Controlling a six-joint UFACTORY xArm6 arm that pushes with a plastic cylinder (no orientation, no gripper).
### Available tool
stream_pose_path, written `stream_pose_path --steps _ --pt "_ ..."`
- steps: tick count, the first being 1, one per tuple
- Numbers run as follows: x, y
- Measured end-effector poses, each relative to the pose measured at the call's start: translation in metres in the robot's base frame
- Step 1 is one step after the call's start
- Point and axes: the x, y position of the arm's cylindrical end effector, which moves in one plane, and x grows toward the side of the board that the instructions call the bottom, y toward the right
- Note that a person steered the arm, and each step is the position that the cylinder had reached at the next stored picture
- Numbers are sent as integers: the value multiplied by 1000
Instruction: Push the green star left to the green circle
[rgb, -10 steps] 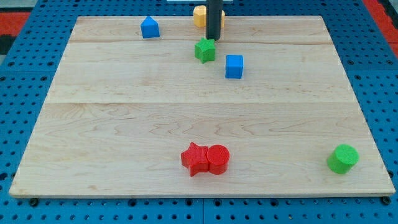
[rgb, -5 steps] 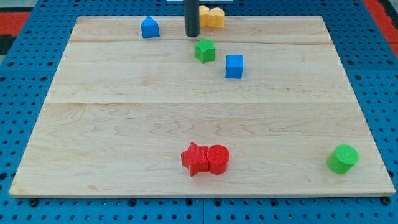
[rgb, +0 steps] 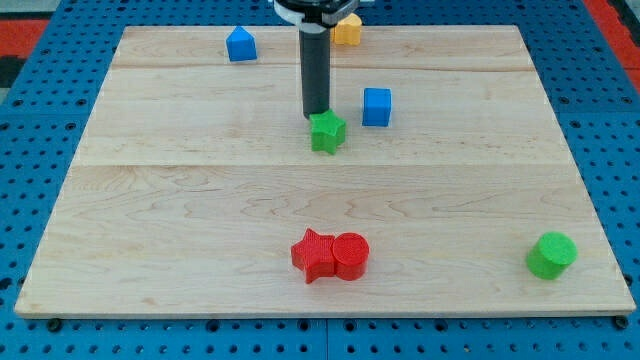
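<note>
The green star (rgb: 327, 132) lies near the middle of the wooden board (rgb: 200, 200), a little above centre. My tip (rgb: 316, 116) touches the star's upper left edge. The rod rises straight up from there to the view's top. The green circle (rgb: 551, 255) stands far off at the board's bottom right corner.
A blue cube (rgb: 376, 106) sits just right of and above the star. A blue house-shaped block (rgb: 239, 44) is at the top left. A yellow block (rgb: 346, 29) sits at the top edge, partly behind the rod. A red star (rgb: 314, 256) and red circle (rgb: 350, 255) touch at bottom centre.
My tip swung left around the green star, then came down toward the view's bottom. The star has been pushed down the board, past the blue cube.
</note>
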Motion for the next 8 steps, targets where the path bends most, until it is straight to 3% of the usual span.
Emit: stream_pose_path --steps 4,7,8 --pt "118 28" --pt "69 78" --pt "78 103"
